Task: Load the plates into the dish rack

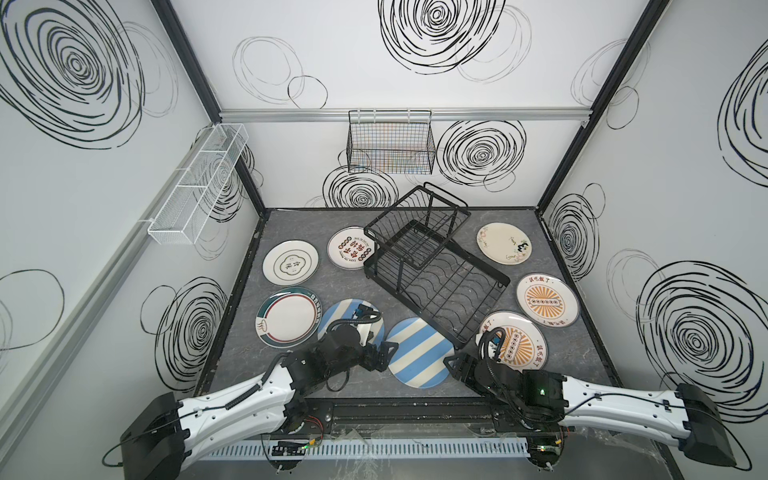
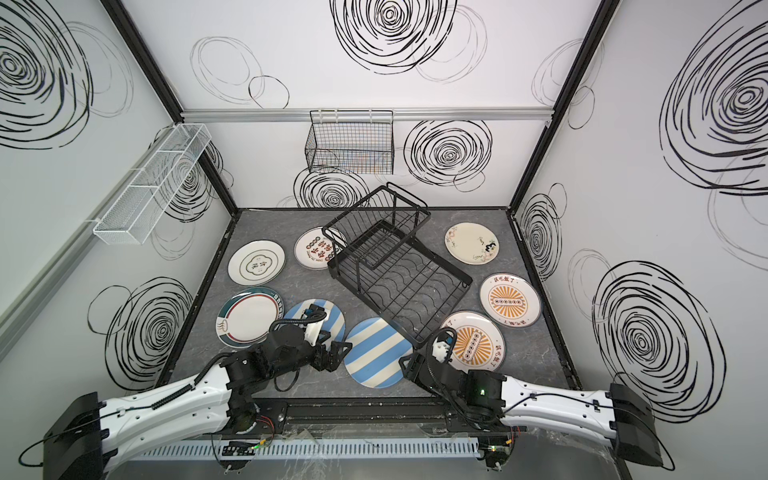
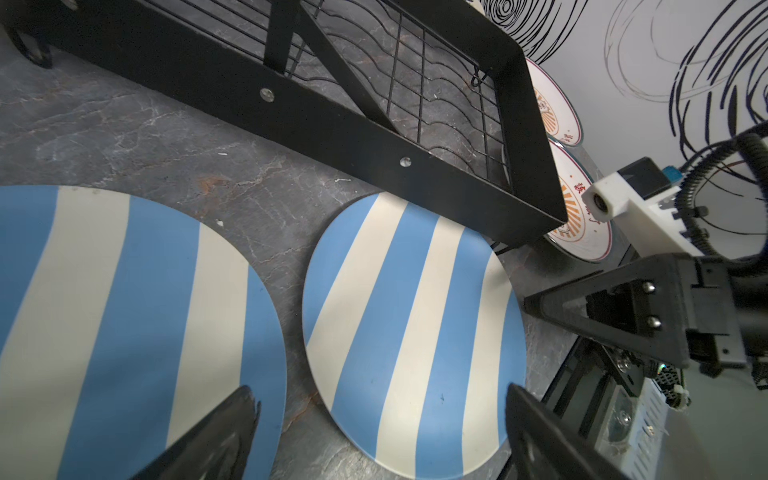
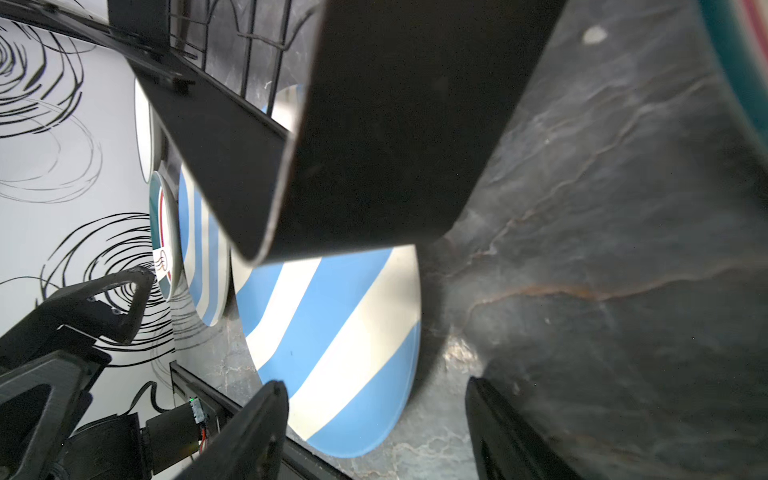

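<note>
Left end effector (image 1: 386, 353), right end effector (image 1: 451, 365): jaws apart

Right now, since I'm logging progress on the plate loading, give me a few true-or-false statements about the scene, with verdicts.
1. The dish rack holds no plates. True.
2. The right hand holds a plate. False: it is open and empty, beside the near striped plate.
3. The left hand is shut. False: its jaws stand wide open.
4. Both striped plates lie flat on the table. True.
</note>
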You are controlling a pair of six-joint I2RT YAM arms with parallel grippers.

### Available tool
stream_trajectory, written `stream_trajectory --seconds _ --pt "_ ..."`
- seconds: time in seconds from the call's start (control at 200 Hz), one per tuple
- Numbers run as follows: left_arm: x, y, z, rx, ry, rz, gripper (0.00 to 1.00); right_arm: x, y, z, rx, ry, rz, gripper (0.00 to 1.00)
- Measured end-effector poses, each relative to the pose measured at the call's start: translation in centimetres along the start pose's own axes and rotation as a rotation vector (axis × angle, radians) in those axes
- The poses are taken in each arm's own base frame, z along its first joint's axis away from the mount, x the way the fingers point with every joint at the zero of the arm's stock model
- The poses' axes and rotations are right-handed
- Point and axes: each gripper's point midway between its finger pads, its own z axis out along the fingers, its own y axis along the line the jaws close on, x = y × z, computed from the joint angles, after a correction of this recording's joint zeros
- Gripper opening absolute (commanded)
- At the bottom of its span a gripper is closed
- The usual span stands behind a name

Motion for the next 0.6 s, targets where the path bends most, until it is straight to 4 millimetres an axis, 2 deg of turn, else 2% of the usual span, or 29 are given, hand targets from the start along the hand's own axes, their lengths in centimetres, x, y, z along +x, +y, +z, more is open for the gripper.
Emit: stream_trajectory --seconds 0.155,0.415,0.6 --pt "0.3 -0.1 0.4 0.014 0.009 0.009 0.96 0.2 0.3 0.2 -0.008 0.010 0.002 0.69" --pt "2.4 0.3 1.6 0.027 0.078 0.020 0.96 0.5 0.4 0.7 -0.049 0.016 0.024 0.63" --pt "3.2 0.1 2.4 0.044 0.111 0.032 0.96 0.5 0.4 0.9 -0.082 0.020 0.065 0.58"
